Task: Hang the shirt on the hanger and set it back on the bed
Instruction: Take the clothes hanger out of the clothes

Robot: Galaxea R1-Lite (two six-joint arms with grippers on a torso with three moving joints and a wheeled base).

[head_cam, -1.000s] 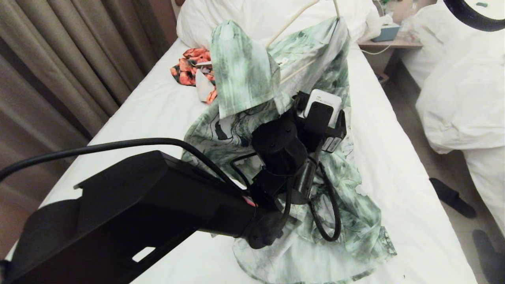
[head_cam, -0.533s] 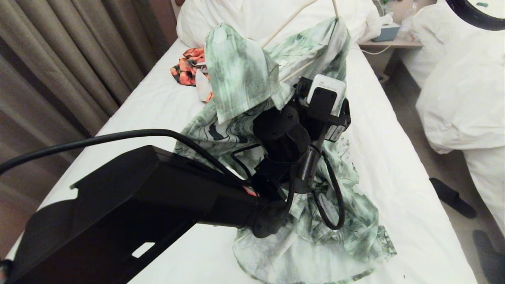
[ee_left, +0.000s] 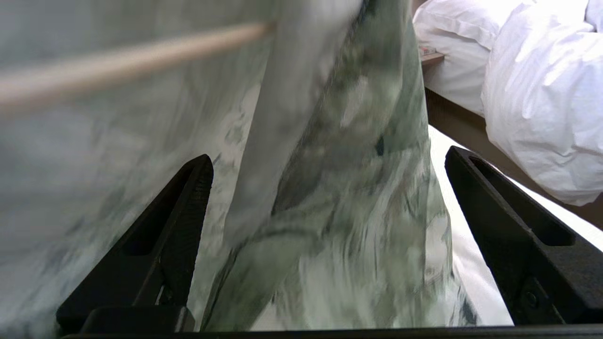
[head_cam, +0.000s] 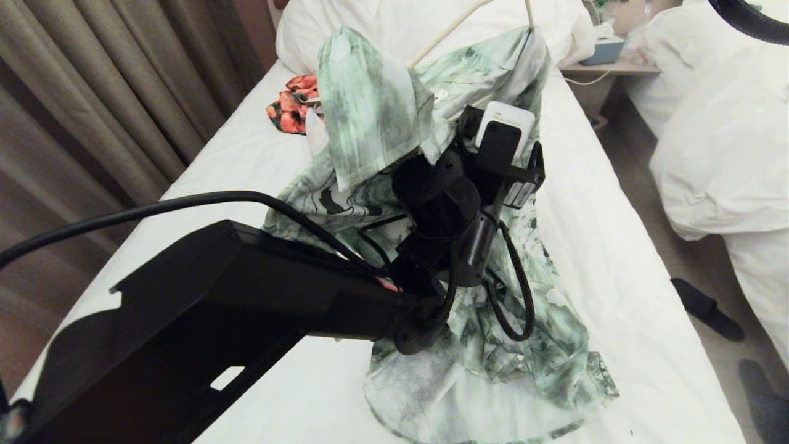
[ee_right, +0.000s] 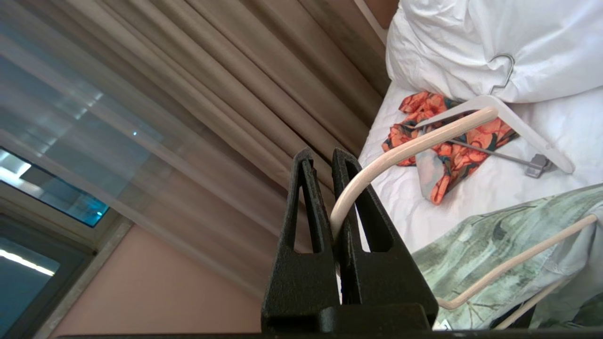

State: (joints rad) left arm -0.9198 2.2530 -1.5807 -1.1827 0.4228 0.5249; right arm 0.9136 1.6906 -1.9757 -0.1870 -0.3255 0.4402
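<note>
1. The bed [head_cam: 616,246] bore the shirt's hem; the shirt [head_cam: 370,105] hung raised on the hanger [ee_right: 414,141].
2. The right gripper [ee_right: 332,188] was clamped on the hanger's hook.
3. The left gripper [ee_left: 325,202], jaws wide, faced the cloth, the hanger bar crossing beyond; it was judged nearer.

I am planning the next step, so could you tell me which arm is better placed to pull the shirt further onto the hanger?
Probably the left: the left gripper is open right at the shirt, while the right gripper is shut on the hanger, holding it up.
</note>
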